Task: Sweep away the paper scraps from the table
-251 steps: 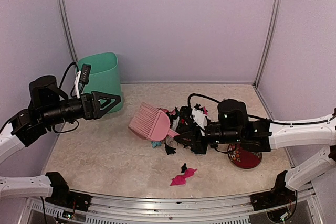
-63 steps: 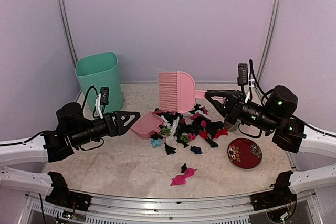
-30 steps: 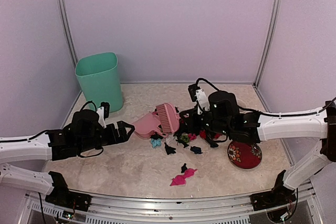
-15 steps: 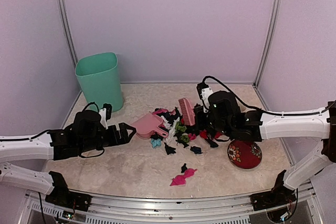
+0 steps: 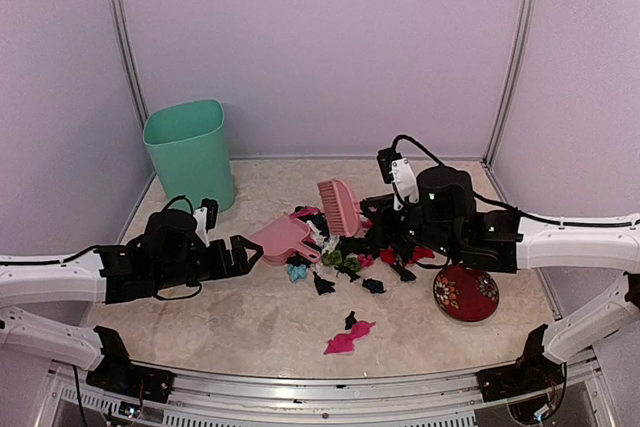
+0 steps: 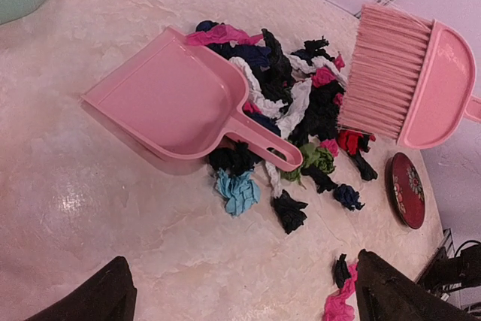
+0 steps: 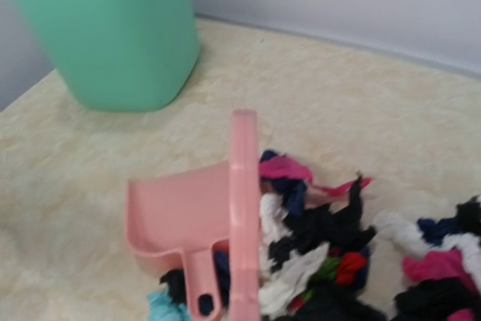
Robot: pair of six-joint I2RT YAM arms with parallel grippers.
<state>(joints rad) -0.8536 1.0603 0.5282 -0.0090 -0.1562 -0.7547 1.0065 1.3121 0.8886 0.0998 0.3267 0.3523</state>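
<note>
The paper scraps (image 5: 362,249) lie in a heap of black, white, magenta, red and green bits on the table (image 5: 200,319); a few strays lie nearer the front, with a magenta one (image 5: 350,338). My right gripper (image 5: 380,210) is shut on the pink brush (image 5: 339,206), held tilted over the heap's left side. The brush shows edge-on in the right wrist view (image 7: 244,216), over the scraps (image 7: 338,249). My left gripper (image 5: 238,252) is open and empty, just left of the pink dustpan (image 5: 284,239). In the left wrist view the dustpan (image 6: 173,103) lies against the scraps (image 6: 301,110), beside the brush (image 6: 406,84).
A green bin (image 5: 190,152) stands at the back left, also in the right wrist view (image 7: 113,28). A red patterned plate (image 5: 465,293) lies right of the heap, also in the left wrist view (image 6: 406,189). Walls close the back and sides.
The brush came down from higher up toward the heap. In the last half second it shifted slightly left and kept nearly the same tilt. The left gripper edged toward the dustpan.
</note>
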